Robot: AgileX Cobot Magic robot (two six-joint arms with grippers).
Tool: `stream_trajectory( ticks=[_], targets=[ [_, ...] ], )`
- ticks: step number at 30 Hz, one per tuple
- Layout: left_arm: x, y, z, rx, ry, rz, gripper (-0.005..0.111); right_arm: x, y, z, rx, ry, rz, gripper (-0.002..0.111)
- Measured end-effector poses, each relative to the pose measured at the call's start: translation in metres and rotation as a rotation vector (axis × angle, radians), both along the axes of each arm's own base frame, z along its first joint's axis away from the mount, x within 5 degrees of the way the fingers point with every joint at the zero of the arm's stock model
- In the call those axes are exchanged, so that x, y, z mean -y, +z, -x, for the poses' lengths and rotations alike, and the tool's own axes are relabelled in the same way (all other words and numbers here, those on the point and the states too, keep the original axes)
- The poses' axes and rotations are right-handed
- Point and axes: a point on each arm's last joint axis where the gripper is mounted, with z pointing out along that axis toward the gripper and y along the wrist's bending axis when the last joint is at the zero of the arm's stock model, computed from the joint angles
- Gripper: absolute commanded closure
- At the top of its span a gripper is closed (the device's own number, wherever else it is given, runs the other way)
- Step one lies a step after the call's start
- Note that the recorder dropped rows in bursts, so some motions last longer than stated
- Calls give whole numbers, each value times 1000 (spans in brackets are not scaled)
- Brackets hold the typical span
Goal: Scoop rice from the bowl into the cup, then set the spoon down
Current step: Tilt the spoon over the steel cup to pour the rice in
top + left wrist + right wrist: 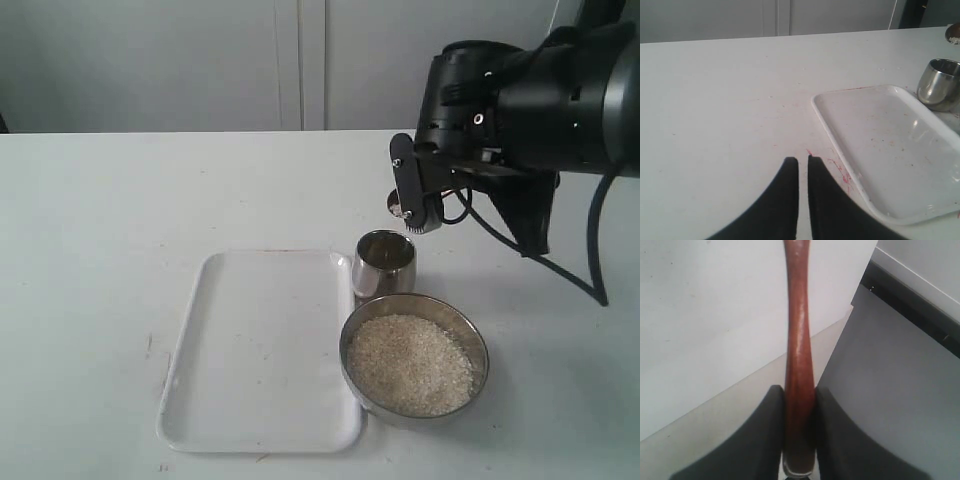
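Observation:
The steel bowl (483, 348) stands at the front right of the table, filled with white rice (410, 362). Just behind it is the small steel cup (385, 264), which also shows in the left wrist view as the cup (939, 83). My right gripper (415, 205) hangs just above and behind the cup. In the right wrist view this gripper (799, 390) is shut on the reddish-brown handle of the spoon (798, 340). The spoon's bowl (954, 34) holds a few grains above the cup. My left gripper (803, 159) is slightly open with nothing in it, low over the table.
A white rectangular tray (260, 350) lies left of the bowl and cup, and nothing lies in it. Seen from the left wrist, the tray (890, 150) carries faint reddish marks, and so does the table beside it. The right arm's dark body fills the upper right.

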Motion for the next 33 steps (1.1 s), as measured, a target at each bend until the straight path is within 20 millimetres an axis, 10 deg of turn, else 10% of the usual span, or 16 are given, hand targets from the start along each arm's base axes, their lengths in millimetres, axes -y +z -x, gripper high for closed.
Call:
stream_trajectory(
  ticks=[33],
  targets=[
    [0, 0, 0, 0, 0, 0, 92, -20, 10, 11, 42, 50, 142, 108]
  ],
)
